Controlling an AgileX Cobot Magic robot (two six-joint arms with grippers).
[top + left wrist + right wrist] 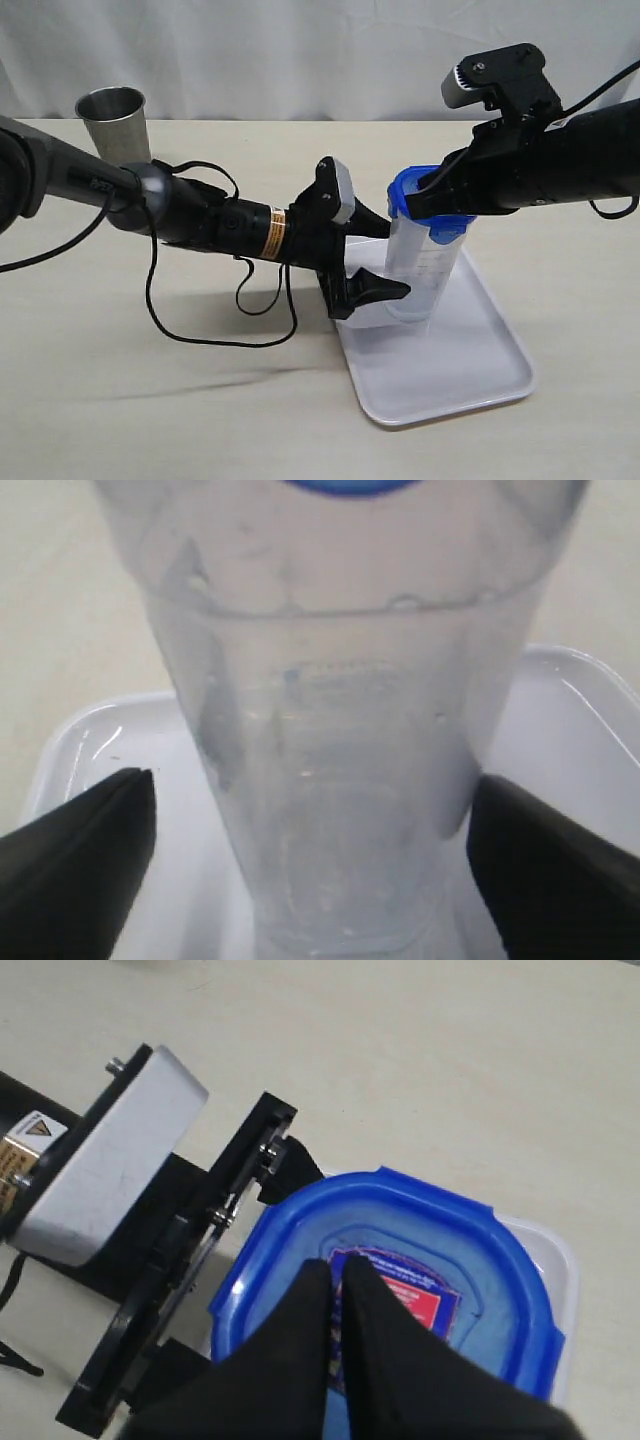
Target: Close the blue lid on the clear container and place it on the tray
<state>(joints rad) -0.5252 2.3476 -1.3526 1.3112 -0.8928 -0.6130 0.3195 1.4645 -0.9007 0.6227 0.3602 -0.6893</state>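
The clear container (424, 275) stands upright on the white tray (470, 375), right of centre in the exterior view, on the tray's upper left part. The blue lid (418, 192) sits on its mouth, and the red-and-white label on the squarish centre panel shows in the right wrist view.

The left end effector (395, 258) comes in from the left of the frame and is spread wide, with one black finger on each side of the container's lower half. In the left wrist view one finger (90, 845) stands clear of the wall with tray showing between. The other lies just beside the wall, and I cannot tell whether it touches. It has hold of nothing.

The right end effector (335, 1295) reaches in from the right of the frame above the lid. Its two fingers are pressed together with only a thin slit between them, and the tips lie over the label. They grip nothing, and I cannot tell whether they touch the lid.

A steel cup (112, 120) stands alone on the pale bench (120, 410) at the upper left, well apart from the tray.
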